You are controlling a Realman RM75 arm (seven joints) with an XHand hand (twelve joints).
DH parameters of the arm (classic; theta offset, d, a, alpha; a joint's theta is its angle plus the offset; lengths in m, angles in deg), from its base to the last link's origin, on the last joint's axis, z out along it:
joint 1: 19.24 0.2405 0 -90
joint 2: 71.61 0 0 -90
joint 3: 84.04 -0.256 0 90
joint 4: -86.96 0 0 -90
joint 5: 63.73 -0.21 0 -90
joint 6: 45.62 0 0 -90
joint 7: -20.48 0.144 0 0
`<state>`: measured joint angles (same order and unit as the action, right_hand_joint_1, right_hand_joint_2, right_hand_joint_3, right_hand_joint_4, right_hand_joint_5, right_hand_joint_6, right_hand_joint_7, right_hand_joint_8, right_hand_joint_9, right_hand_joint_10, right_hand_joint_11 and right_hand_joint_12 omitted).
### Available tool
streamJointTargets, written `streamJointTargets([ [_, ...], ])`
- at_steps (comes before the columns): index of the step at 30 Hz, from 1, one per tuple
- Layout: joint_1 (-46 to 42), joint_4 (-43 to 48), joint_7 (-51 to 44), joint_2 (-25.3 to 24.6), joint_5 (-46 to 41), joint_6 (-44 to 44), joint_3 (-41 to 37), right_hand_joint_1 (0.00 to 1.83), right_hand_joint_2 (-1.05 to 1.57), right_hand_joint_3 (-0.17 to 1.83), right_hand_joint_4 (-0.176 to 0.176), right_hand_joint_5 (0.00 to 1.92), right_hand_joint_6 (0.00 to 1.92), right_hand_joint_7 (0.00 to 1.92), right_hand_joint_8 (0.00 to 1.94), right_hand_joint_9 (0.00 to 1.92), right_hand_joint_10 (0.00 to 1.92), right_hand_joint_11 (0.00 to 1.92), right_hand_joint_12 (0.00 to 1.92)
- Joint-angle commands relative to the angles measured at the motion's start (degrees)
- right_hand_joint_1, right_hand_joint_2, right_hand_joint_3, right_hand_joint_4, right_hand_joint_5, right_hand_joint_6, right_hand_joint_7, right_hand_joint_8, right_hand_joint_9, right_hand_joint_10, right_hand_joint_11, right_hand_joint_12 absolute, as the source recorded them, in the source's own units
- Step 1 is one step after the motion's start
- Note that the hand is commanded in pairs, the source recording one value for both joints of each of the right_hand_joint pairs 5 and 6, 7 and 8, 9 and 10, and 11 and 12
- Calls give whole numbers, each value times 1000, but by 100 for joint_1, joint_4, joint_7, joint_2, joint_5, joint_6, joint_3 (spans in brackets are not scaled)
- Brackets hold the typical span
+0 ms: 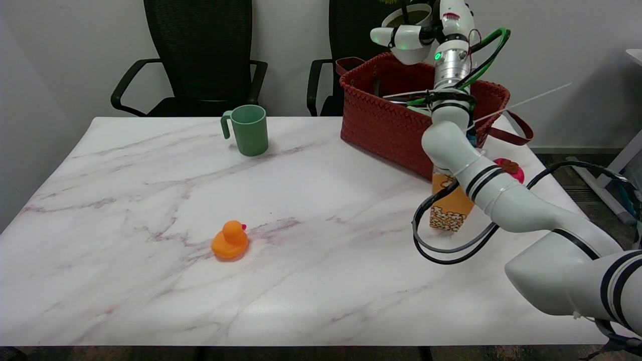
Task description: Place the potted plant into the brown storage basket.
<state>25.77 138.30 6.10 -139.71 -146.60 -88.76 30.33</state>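
The top edge cuts off most of the plant (412,20): only its white pot and a scrap of stem and leaves show. The right hand (409,37) is partly hidden too; white fingers wrap the pot's near side, so it holds the pot, though how the fingers lie behind cannot be made out. The right arm (481,175) crosses in front of an orange carton (449,208) and a pink item (511,169) at the bench's right side, covering part of each.

The bench (150,281) is white marble with purple veins. On it stand a green mug (247,129) at the far middle and an orange duck (230,240) nearer. Behind are two black chairs (198,55) and a plain pale wall.

The plant hangs in the hand above the far part of the brown basket (386,120), clear of the rim. The basket sits at the bench's far right.
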Motion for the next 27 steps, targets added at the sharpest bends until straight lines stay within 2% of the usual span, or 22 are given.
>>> streamJointTargets([
  [1, 246, 641, -766, 106, -45, 328, -267, 1215, 529, 241, 0, 709, 709, 1444, 1444, 1411, 1411, 1224, 1224],
  [8, 545, 506, -1068, 302, -45, 641, -312, 1220, 518, 238, 0, 704, 704, 1440, 1440, 1408, 1408, 1222, 1222],
  [18, 967, -204, -1483, 593, -45, 1486, -330, 1225, 509, 250, 0, 670, 670, 1425, 1425, 1382, 1382, 1203, 1203],
  [27, 1058, -347, -2106, 905, -53, 2246, -331, 1234, 338, 334, 0, 588, 588, 1390, 1390, 1332, 1332, 1136, 1136],
])
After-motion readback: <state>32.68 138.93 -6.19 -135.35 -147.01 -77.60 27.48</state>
